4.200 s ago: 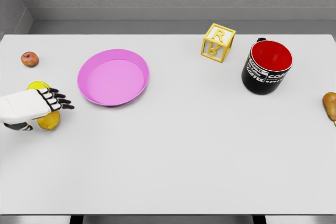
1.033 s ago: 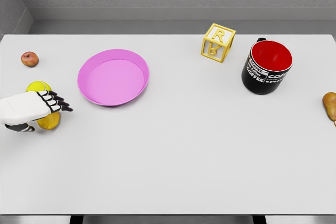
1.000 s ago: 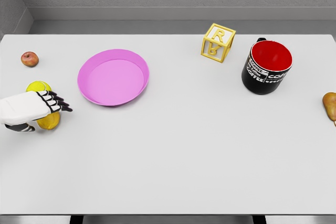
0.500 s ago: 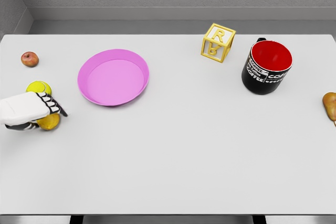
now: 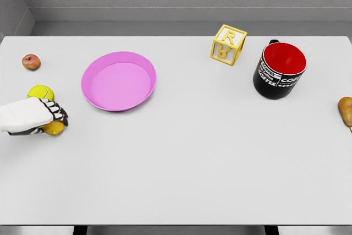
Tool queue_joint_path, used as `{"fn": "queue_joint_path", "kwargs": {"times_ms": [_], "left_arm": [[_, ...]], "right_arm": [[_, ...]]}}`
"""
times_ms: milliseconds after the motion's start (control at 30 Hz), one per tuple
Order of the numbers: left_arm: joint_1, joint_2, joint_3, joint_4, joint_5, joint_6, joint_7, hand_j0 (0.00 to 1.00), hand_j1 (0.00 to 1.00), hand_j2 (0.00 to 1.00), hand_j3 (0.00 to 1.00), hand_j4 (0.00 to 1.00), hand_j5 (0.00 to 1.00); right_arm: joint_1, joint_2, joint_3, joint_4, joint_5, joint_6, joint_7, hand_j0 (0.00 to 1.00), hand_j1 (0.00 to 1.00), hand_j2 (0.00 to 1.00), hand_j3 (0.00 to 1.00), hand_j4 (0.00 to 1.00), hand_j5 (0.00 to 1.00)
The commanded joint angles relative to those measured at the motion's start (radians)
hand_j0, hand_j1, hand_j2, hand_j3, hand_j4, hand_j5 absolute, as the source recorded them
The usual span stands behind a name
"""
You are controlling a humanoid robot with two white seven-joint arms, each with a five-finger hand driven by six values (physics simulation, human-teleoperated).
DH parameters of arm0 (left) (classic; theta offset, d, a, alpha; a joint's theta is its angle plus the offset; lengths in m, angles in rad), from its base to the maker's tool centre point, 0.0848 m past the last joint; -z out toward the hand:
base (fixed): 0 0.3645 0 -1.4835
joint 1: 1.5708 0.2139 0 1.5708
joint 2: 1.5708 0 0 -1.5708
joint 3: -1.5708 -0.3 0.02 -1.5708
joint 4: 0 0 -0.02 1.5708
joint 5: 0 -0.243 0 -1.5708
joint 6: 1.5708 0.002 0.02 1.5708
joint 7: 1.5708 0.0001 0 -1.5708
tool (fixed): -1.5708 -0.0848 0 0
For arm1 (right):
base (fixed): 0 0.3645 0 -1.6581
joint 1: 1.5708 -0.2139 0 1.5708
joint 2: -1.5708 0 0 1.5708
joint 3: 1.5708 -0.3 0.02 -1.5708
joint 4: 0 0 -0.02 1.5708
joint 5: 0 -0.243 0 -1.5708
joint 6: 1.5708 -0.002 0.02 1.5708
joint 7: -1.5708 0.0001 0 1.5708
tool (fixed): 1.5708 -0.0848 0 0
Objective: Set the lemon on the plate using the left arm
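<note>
Yellow lemon [image 5: 53, 129] sits on the white counter [image 5: 192, 158] well to the left of the pink plate [image 5: 118, 81], and your left robot hand [image 5: 34, 117] lies over the top of it, arm entering from the picture's left edge. You can see the dark fingers [image 5: 59, 115] bent down over the fruit, curled around its upper side, with only a yellow sliver showing beneath the knuckles; the lemon looks to be resting on the counter, not lifted, though the hand hides the contact.

Just above the hand, and also left of the plate, you have a bright yellow-green ball [image 5: 39, 92], partly covered by the hand's white back. Farther up from that, still left of the plate and near the counter's left end, lies a small reddish apple [image 5: 31, 61].

To the right of the plate, well apart from it, stands a yellow letter block [image 5: 228, 44] showing an R on its top face. Right of the plate beyond the block is a black mug [image 5: 279, 70] with a red inside and white lettering. Far right of the plate, cut by the picture's edge, is a brownish pear [image 5: 346, 111]. The plate itself holds nothing.
</note>
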State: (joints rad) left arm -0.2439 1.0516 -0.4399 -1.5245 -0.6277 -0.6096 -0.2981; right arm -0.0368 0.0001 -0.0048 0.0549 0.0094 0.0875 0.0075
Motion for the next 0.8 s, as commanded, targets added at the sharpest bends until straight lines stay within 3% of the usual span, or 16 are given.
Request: {"fn": "queue_joint_path", "kwargs": {"times_ms": [0, 300, 767], "left_arm": [[0.0, -0.001, -0.008, -0.002, 0.003, -0.001, -0.001, 0.56, 0.56, 0.56, 0.56, 0.56, 0.56], [-0.012, -0.007, -0.007, -0.04, 0.02, -0.001, -0.003, 0.49, 0.49, 0.49, 0.49, 0.49, 0.49], [-0.072, -0.005, -0.005, -0.083, 0.072, -0.001, -0.003, 0.48, 0.48, 0.48, 0.48, 0.48, 0.48]], "right_arm": [[0.0, 0.0, 0.0, 0.0, 0.0, 0.0, 0.0, 1.0, 1.0, 1.0, 1.0, 1.0, 1.0], [0.0, 0.0, 0.0, 0.0, 0.0, 0.0, 0.0, 1.0, 1.0, 1.0, 1.0, 1.0, 1.0], [0.0, 0.0, 0.0, 0.0, 0.0, 0.0, 0.0, 1.0, 1.0, 1.0, 1.0, 1.0, 1.0]]}}
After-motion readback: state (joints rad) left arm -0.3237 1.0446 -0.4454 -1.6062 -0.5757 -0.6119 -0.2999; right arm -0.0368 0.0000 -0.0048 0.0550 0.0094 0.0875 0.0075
